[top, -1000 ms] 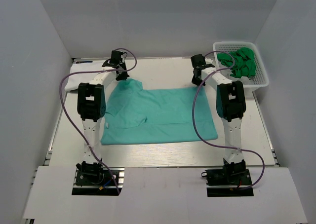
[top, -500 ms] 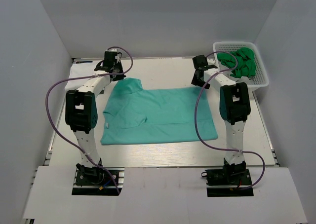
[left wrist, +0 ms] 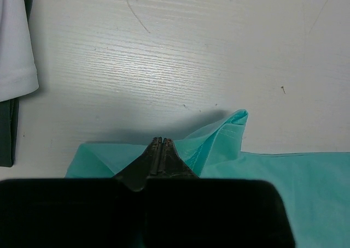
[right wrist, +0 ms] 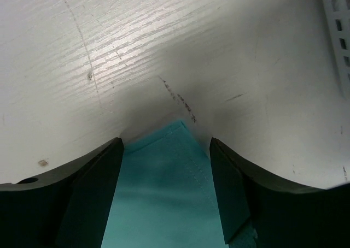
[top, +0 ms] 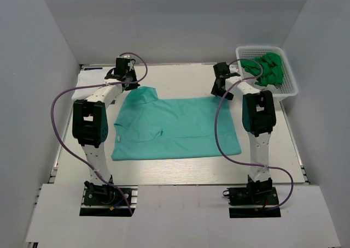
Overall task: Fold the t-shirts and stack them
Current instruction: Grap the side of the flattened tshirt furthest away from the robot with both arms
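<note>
white wooden table [top: 180, 76] fills most of the top view, and the teal-mint t-shirt [top: 175, 125] is spread pretty flat across the middle of it, with one sleeve lying folded in over the left part of the shirt. its upper left corner pokes up toward the left arm. the white lattice basket [top: 281, 95] sits in the upper right of the frame with some darker green crumpled stuff [top: 268, 68] inside. the white t-shirt [top: 83, 87] lies at the far left edge of the table, just a slice of it showing in the upper left of the left wrist view.

left gripper [top: 131, 84] is at the shirt's upper left corner. in its wrist view the fingers [left wrist: 153, 152] are pressed tight together with no gap, and the teal fabric is gathered up at them with a little raised fold off to the right, so it looks pinched onto the shirt edge.

right gripper [top: 220, 90] is at the upper right corner of the teal shirt. its jaws are spread wide, and the pointed corner of the fabric sits between the two fingers [right wrist: 98, 188], lying on the table, not clamped.
</note>
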Available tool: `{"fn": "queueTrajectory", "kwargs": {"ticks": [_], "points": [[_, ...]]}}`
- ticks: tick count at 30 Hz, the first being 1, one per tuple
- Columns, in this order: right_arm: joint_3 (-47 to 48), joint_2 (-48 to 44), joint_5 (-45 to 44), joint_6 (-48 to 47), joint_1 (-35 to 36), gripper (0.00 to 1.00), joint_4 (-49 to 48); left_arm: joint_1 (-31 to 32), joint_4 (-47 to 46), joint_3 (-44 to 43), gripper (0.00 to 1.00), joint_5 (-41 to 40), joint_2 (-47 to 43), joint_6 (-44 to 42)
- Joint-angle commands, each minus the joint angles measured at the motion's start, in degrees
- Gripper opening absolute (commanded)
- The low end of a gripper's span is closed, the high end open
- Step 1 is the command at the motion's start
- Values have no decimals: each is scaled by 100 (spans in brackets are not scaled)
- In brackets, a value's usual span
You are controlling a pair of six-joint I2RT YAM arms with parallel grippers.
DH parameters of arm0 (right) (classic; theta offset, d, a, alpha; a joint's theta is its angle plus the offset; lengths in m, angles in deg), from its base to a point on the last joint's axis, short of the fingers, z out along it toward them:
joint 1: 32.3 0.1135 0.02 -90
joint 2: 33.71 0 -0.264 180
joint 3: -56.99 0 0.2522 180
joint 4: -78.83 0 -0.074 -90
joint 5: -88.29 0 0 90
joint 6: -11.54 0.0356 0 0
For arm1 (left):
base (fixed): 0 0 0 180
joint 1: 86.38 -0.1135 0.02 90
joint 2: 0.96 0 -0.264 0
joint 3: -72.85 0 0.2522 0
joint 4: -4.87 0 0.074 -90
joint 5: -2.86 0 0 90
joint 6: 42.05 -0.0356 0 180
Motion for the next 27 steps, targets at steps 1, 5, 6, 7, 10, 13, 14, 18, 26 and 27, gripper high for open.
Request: {"fn": "queueTrajectory", "kwargs": {"ticks": [1, 5, 6, 7, 10, 13, 14, 18, 26, 27], "points": [[64, 157, 44, 75, -63, 70, 41, 19, -52, -84, 0, 97, -241, 24], [-68, 192, 238, 110, -81, 45, -46, 19, -52, -137, 0, 150, -241, 24], [-69, 184, 290, 119, -89, 38, -47, 19, -52, -137, 0, 150, -241, 24], [-121, 149, 308, 128, -81, 32, -82, 19, -52, -137, 0, 150, -241, 77], [-227, 17, 308, 136, -90, 23, -196, 19, -52, -137, 0, 150, -241, 77], [-183, -62, 300, 23, -81, 3, -240, 19, -52, -137, 0, 150, -302, 77], [-174, -89, 308, -47, -81, 0, -258, 19, 1, -137, 0, 150, -303, 77], [-253, -299, 301, -267, -55, 0, -310, 19, 54, 47, 0, 202, -609, 77], [-1639, -1389, 580, -882, -2, 0, -1223, 186, -52, 1374, 0, 28, -1733, 270], [-1729, -1485, 607, -874, 16, 0, -1251, 186, 1, 1506, 0, 27, -1849, 366]]}}
